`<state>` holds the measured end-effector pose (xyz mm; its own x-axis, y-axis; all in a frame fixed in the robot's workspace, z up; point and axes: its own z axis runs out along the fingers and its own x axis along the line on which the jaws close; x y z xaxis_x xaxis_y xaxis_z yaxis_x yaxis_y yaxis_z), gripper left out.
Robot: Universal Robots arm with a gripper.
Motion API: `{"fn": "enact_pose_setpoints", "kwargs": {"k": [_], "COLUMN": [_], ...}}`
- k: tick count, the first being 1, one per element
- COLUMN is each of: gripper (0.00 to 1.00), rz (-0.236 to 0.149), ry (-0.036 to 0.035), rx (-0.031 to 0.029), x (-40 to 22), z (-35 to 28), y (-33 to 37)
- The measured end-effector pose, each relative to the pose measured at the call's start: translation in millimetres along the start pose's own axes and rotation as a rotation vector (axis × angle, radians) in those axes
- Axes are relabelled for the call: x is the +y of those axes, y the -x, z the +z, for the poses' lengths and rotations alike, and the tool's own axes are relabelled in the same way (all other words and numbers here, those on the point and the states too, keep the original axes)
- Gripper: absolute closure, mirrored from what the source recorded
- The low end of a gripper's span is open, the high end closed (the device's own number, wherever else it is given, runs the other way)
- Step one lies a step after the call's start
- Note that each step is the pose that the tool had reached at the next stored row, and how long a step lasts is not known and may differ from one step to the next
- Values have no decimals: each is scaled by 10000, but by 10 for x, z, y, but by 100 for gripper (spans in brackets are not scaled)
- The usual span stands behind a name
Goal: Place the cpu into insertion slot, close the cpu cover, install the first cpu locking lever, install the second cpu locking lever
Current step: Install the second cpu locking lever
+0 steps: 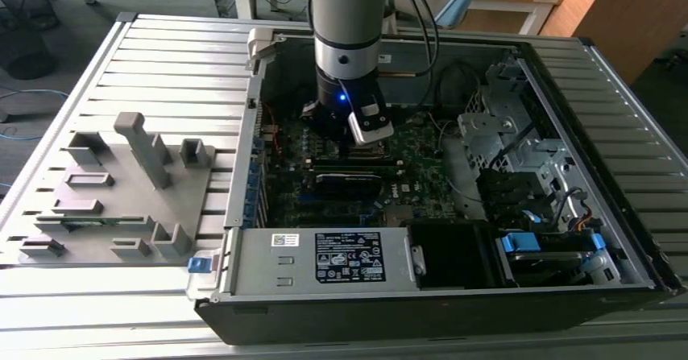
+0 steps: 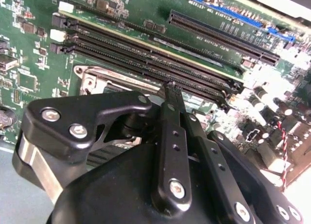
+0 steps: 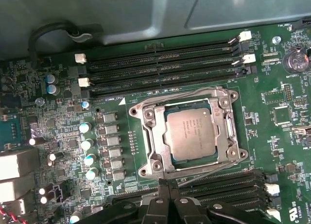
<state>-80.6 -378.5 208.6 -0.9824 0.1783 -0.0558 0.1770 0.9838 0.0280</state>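
Note:
In the first wrist view the cpu [image 3: 188,132] lies flat in the insertion slot [image 3: 146,110], its dull silver top showing. The cpu cover [image 3: 155,142] is down around it as a silver frame. One thin wire lever [image 3: 170,98] runs along the slot's side by the memory slots. A second wire lever [image 3: 209,173] slants from the opposite side toward my gripper [image 3: 165,184]. The fingers meet at their tips, shut, right beside that lever's end. In the second wrist view the gripper [image 2: 170,86] points at the board next to a corner of the slot [image 2: 92,80]. In the exterior view the gripper [image 1: 346,144] reaches down inside the computer case.
Long black memory slots [image 3: 165,63] flank the socket on both sides, and capacitors [image 3: 87,144] stand nearby. The open case [image 1: 247,175] holds a power supply box [image 1: 350,257] with a white label and drive bays [image 1: 505,142]. A grey fixture [image 1: 118,191] sits at the exterior view's left.

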Motion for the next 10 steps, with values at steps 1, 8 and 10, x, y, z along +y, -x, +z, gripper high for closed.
{"fn": "enact_pose_setpoints", "kwargs": {"k": [1,8,10], "gripper": [90,90,90], "rz": [2,31,33], "ry": [35,533,561], "rx": [5,53,51], "x": [-3,-36,-47], "z": [1,0,4], "y": [0,-14,-22]}}
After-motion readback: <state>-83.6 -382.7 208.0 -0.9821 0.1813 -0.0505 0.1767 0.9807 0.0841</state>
